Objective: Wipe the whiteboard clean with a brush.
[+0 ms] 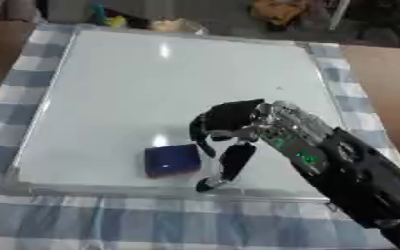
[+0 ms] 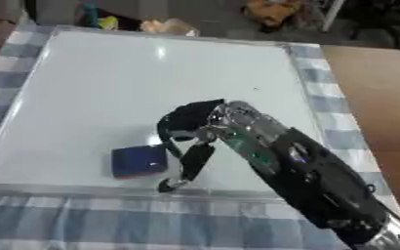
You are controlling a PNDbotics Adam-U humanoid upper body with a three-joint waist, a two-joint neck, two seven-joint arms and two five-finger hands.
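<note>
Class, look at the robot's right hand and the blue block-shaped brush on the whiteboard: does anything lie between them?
Nothing visible does. The blue block-shaped brush lies on the white whiteboard near its front edge, and the black right hand hangs just to its right, fingers pointing down, with only bare board between them.

My right hand [image 2: 190, 129] hangs over the whiteboard [image 2: 135, 83] near its lower edge, fingers spread and pointing down, just right of the blue brush [image 2: 138, 161], which lies flat on the board. Checked cloth [image 2: 110, 224] borders the whiteboard.

Blue-checked tablecloth [image 1: 152, 224], brown table [image 2: 383, 88], clutter beyond.
</note>
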